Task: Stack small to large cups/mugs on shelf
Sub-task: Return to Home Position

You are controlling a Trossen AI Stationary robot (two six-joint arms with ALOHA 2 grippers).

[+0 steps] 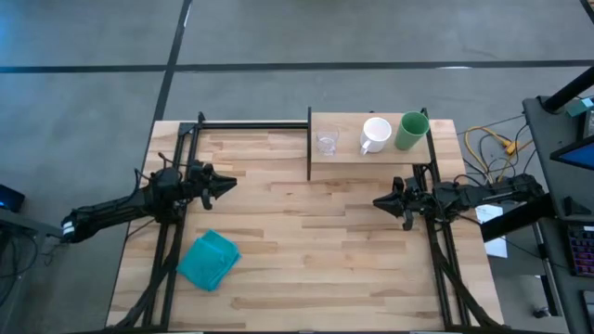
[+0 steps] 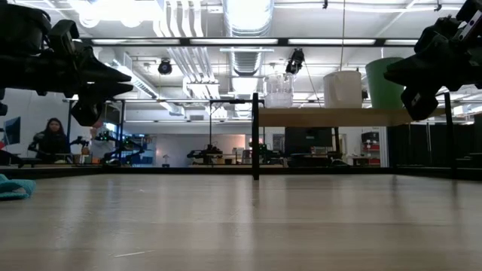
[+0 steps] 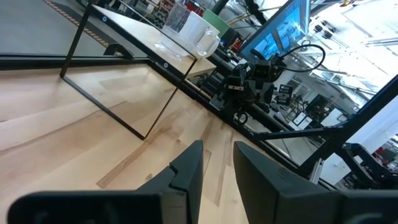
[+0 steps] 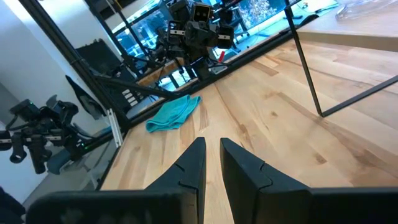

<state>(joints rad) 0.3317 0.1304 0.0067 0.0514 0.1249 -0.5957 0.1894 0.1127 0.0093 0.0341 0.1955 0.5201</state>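
A clear glass tumbler (image 1: 327, 142), a white handled mug (image 1: 375, 135) and a taller green cup (image 1: 411, 131) stand in a row, upright on their bases, on the light-wood shelf (image 1: 343, 160) at the table's far right. They also show in the low view, the tumbler (image 2: 279, 90), the mug (image 2: 343, 88) and the green cup (image 2: 385, 83). My left gripper (image 1: 232, 182) hovers over the table's left side, its fingers slightly apart (image 3: 217, 165) and empty. My right gripper (image 1: 377, 200) hovers near the shelf's front edge, its fingers slightly apart (image 4: 212, 158) and empty.
A teal cloth (image 1: 209, 260) lies on the tabletop near the front left. Thin black posts (image 1: 309, 144) hold the shelf up, and black frame rails (image 1: 251, 123) run along the table's far and side edges. A person (image 2: 53, 139) sits far behind the table.
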